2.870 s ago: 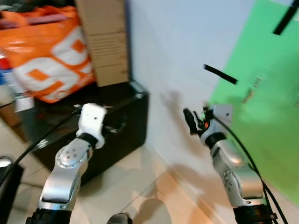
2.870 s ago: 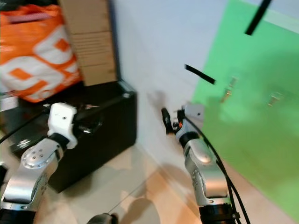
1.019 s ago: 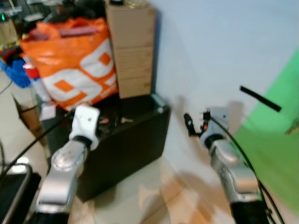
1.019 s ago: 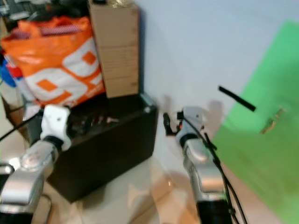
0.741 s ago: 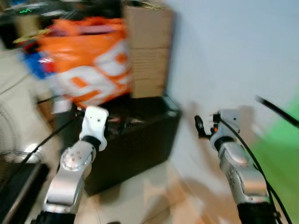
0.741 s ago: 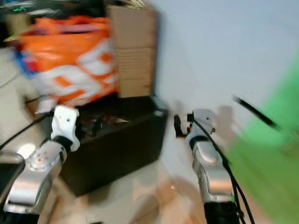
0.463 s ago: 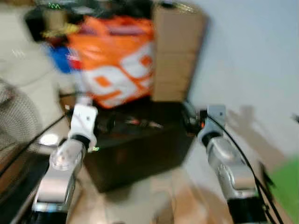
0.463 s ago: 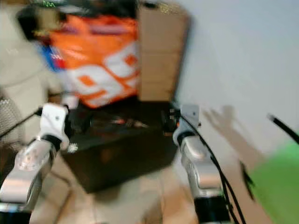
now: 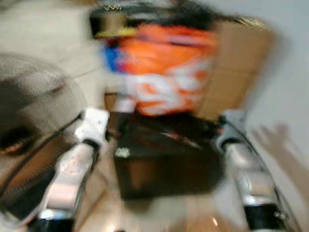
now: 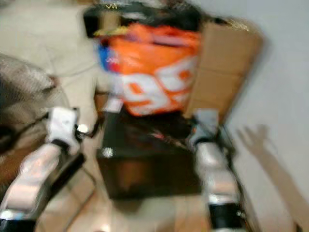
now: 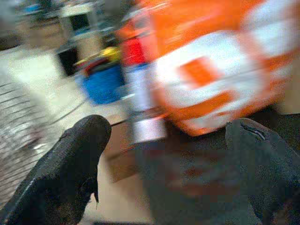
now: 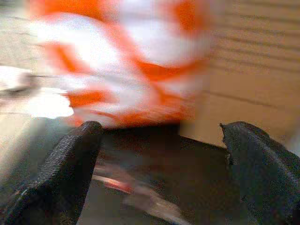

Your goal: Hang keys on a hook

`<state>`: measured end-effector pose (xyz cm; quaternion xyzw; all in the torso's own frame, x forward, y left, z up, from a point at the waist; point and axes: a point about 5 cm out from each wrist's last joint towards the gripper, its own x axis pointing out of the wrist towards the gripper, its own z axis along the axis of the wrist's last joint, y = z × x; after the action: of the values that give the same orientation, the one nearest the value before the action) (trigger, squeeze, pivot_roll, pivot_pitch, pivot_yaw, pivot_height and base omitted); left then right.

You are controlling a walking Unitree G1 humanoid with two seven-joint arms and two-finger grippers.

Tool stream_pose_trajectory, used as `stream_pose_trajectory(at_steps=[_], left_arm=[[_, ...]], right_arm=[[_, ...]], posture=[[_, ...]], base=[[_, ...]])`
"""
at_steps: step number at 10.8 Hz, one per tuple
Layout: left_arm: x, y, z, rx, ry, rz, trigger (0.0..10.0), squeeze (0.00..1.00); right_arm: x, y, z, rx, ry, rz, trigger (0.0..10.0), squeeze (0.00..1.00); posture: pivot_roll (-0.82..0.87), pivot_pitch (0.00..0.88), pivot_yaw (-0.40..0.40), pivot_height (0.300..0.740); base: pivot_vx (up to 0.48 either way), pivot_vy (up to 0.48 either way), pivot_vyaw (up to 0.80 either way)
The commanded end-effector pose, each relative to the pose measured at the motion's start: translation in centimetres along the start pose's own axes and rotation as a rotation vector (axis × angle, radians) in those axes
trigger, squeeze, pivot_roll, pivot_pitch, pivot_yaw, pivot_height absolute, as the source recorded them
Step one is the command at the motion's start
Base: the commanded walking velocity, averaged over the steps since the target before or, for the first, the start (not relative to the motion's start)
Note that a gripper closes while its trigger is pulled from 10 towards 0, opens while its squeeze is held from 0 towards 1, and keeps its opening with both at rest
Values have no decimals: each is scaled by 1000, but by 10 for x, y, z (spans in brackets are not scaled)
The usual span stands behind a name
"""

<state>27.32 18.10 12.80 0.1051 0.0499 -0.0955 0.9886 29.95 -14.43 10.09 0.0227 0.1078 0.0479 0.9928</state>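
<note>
Everything is blurred by motion. A black case stands on the floor straight ahead, between my two raised arms. Small reddish and silvery things, perhaps the keys, lie on its lid; the blur keeps me from being sure. My left gripper is open in front of the case's left end, its fingers wide apart with nothing between them. Over the case's right end my right gripper is open too, with the lid showing between its fingers.
An orange and white bag sits on top of the case, with a tall cardboard box to its right against the pale wall. A round wire fan stands at the left. Blue and red items lie beyond the bag.
The whole view has swung left: the green panel and most of the wall have left the picture, and the fan has come in. Both arms have moved a little but are still raised.
</note>
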Motion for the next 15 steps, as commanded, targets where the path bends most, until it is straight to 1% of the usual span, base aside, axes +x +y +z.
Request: stream_pose_trajectory(at_steps=[1, 2, 3, 4, 5, 7, 8, 9, 10, 11, 12, 13, 14, 15], left_arm=[[2, -5, 4, -1, -18, -15, 10000, 0], [4, -6, 5, 3, -20, -16, 10000, 0], [4, -5, 7, -2, -27, -12, 10000, 0], [4, -3, 3, 4, -17, -8, 10000, 0], [3, -4, 4, 6, -20, -12, 10000, 0], [3, -2, 3, 6, -18, -6, 10000, 0], [4, -3, 5, 8, -23, -9, 10000, 0], [4, -2, 4, 8, -22, -6, 10000, 0], [4, -3, 3, 12, -20, -10, 10000, 0], [5, -4, 6, 13, -25, -20, 10000, 0], [7, -4, 3, 11, -14, -33, 10000, 0], [9, -10, 3, 22, -8, -92, 10000, 0], [11, -13, 6, 35, -16, -144, 10000, 0], [14, -14, 6, 39, -14, -188, 10000, 0]], right_arm=[[-1, -13, 1, -18, -4, -36, 10000, 1000], [-2, -19, 1, 6, -3, -72, 10000, 1000], [-2, -21, -1, 7, 4, -74, 10000, 1000], [0, -21, -2, -5, 7, -77, 10000, 1000], [1, -23, 0, -2, 6, -83, 10000, 1000], [3, -24, -4, -28, 27, -90, 10000, 557], [3, -25, -4, -20, 33, -91, 10000, 0], [5, -26, -9, -67, 72, -104, 10000, 0], [6, -32, -15, -99, 125, -142, 10000, 0], [8, -34, -20, -90, 173, -141, 10000, 0], [11, -32, -26, -95, 223, -112, 10000, 0], [14, -35, -33, -84, 258, -111, 10000, 0], [15, -39, -38, -54, 283, -138, 10000, 0], [19, -43, -45, -48, 315, -158, 10000, 0]], posture=[[-2, 0, -27, 740], [7, 0, -36, 740], [7, 0, -38, 740], [5, 0, -36, 740], [16, 0, -43, 740], [10, 0, -42, 740], [24, 0, -52, 740], [15, 0, -47, 740], [23, 0, -51, 740], [16, 0, -47, 740], [7, 0, -40, 740], [12, 0, -46, 740], [14, 0, -50, 740], [3, 0, -42, 740]], base=[[345, 0, 606], [345, 0, 0], [337, 0, 0], [337, 0, 0], [345, 0, 0], [336, 0, 0], [341, 0, 0], [334, 0, 0], [345, 0, 0], [296, 0, 0], [0, 0, 0], [0, 0, 0], [0, 0, 0], [0, 0, 0]])
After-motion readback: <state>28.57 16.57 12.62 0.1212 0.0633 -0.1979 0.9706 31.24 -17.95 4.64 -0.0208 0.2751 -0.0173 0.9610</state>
